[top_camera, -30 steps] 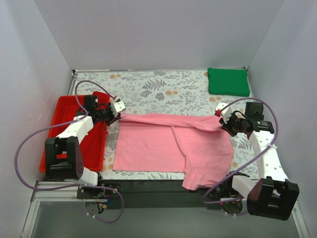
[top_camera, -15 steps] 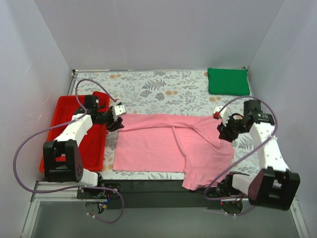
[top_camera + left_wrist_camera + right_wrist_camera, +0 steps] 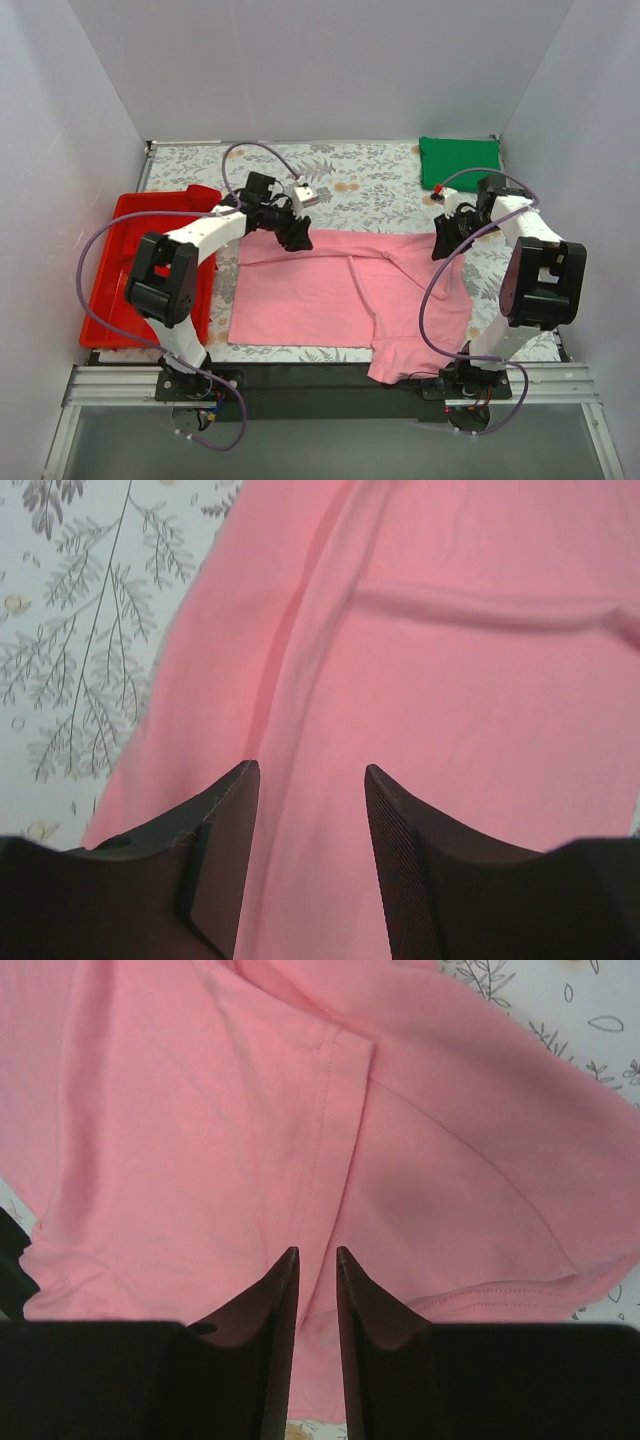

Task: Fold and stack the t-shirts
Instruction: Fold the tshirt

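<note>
Item 1. Pink t-shirt (image 3: 330, 290): spread flat across the middle of the table (image 3: 350, 175), with its far edge doubled over into a long band. One sleeve (image 3: 400, 360) hangs over the near right edge.

Item 2. Green t-shirt (image 3: 460, 165): folded into a neat block in the far right corner, well apart from the pink one.

Item 3. Left gripper (image 3: 297, 236): over the left end of the folded band. In the wrist view its fingers (image 3: 225, 810) stand partly open, with bare pink cloth between them.

Item 4. Right gripper (image 3: 442, 245): over the right end of the band, above a sleeve seam (image 3: 325, 1110). Its fingers (image 3: 275, 1290) are nearly together, with a narrow slit between them and nothing pinched in it.

Item 5. Red tray (image 3: 110, 290): at the left edge of the table, beside the pink shirt. The left arm reaches across its far corner.

Item 6. Purple cable (image 3: 428, 300): loops from the right arm over the right part of the pink shirt (hanging in the air above the cloth).
</note>
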Motion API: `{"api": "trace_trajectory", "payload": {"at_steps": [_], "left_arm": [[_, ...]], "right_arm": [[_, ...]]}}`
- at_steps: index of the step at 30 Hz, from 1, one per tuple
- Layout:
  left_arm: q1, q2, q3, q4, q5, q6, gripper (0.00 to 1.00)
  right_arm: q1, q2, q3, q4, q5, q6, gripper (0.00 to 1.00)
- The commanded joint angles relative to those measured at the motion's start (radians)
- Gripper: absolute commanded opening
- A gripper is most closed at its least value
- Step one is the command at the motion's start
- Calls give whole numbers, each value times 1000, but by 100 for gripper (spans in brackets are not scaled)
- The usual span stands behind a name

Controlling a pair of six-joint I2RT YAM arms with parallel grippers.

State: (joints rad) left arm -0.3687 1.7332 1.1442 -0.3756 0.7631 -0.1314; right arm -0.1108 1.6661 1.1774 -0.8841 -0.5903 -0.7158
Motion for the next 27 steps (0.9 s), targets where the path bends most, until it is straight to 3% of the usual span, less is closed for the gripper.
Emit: {"api": "trace_trajectory", "payload": {"at_steps": [1,9,16,20,27], "left_arm": [[-70,63,103,138,-34,-203,45],[-197,267,273,216,-58,-315,46],[-266,385,350,247,-50,-370,46],[-308,393,328,244,-50,-350,44],[-406,240,151,254,-85,-165,33]], "right_arm": [[0,17,24,19,43,96,27],[-88,46,45,25,1,147,27],[-92,90,53,45,33,159,30],[-93,121,56,60,84,162,31],[-118,119,38,56,122,153,31]]}}
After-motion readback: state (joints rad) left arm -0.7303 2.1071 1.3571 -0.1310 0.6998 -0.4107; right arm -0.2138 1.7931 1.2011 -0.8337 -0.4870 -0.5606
